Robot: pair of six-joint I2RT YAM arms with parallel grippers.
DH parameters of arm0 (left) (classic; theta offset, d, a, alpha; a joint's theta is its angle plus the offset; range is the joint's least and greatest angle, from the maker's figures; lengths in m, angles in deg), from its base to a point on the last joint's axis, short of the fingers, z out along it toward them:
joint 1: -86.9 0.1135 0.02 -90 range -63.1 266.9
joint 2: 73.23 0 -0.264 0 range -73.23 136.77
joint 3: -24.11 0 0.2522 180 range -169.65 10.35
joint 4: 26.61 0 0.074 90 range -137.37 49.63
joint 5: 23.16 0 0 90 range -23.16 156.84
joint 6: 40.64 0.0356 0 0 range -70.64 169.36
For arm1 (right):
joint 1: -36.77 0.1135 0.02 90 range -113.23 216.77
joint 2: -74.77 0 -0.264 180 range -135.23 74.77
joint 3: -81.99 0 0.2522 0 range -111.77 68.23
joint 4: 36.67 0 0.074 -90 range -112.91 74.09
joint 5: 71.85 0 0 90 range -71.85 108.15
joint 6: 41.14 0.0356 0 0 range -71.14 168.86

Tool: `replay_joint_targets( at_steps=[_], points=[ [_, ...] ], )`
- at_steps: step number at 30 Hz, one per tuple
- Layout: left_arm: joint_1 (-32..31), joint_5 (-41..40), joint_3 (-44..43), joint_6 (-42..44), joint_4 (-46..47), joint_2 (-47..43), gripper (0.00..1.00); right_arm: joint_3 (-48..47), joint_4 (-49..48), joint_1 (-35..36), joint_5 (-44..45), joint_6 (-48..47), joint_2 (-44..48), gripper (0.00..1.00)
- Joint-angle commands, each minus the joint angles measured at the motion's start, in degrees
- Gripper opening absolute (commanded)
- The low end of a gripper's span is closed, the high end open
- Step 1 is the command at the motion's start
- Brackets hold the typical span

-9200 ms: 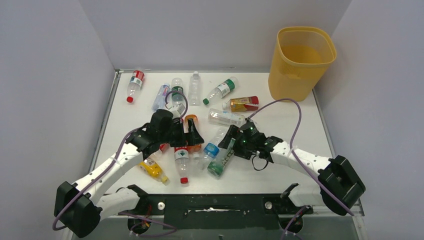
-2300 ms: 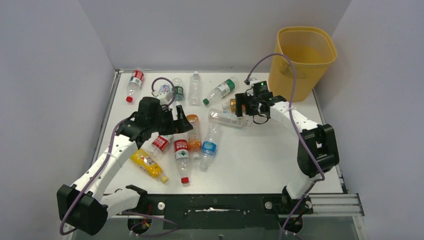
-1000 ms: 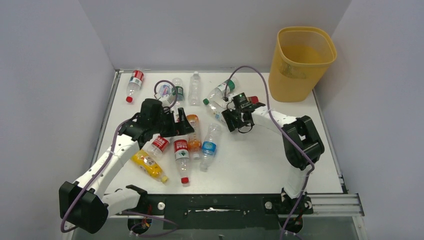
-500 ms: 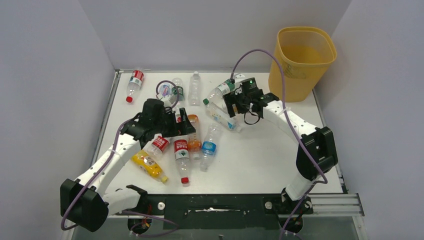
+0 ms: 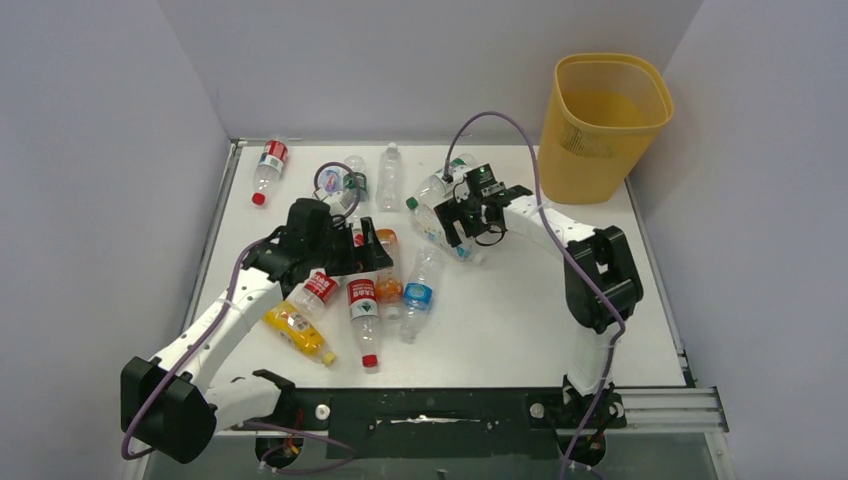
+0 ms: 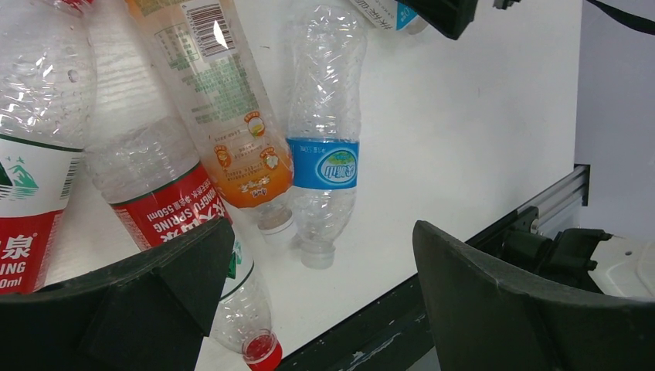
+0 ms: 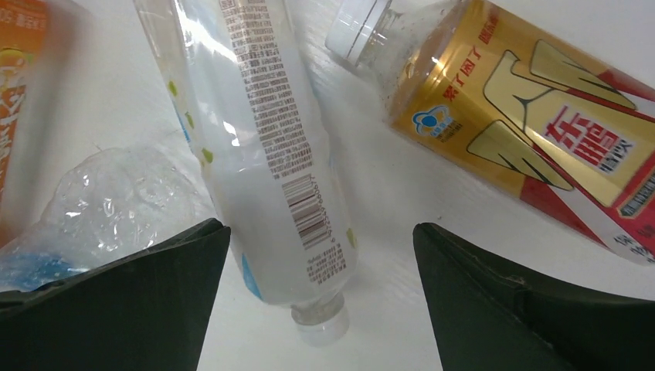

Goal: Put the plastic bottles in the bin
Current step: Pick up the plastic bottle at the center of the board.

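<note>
The left end effector (image 6: 322,232) is spread wide and empty over a blue-labelled clear bottle (image 6: 324,116) in the near cluster on the counter (image 6: 463,116). Further out, the right end effector (image 7: 322,229) is also opened wide and empty, straddling a clear barcode-labelled bottle (image 7: 270,154). Its long axis is laid across the closing line, slightly skewed, neck end toward the wrist. The gap above it is probably small, but this is unclear. The right arm is judged nearer. A gold-labelled bottle (image 7: 525,100) is seen just beside. The bin (image 5: 600,150) is placed far right, well apart.
</note>
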Motion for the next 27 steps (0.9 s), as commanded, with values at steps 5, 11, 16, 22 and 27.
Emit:
replay_joint_targets(
  at_steps=[5,11,16,22,27],
  points=[
    [-0.45,0.5,-0.34,-0.4,2.58,-1.45,0.88,-4.76,-0.28,0.27,-1.33,-0.62,-5.55,0.87],
    [-0.71,0.41,-0.23,-0.53,2.58,-1.33,0.88,-3.9,-0.4,0.82,-1.62,-0.6,-5.12,0.54],
    [-0.8,0.41,-0.13,-0.62,2.83,-1.2,0.88,-3.83,0.27,0.74,-0.85,-0.69,-1.95,0.43],
    [-1.13,0.49,0.1,-0.75,3.32,-0.93,0.88,-5.98,1.43,-1.16,-1.34,0.1,5.57,0.4],
    [-1.77,0.94,-0.01,-0.78,3.93,0.03,0.88,-11.34,3.13,-5.76,-1.77,1.54,10.92,0.38]
  ],
)
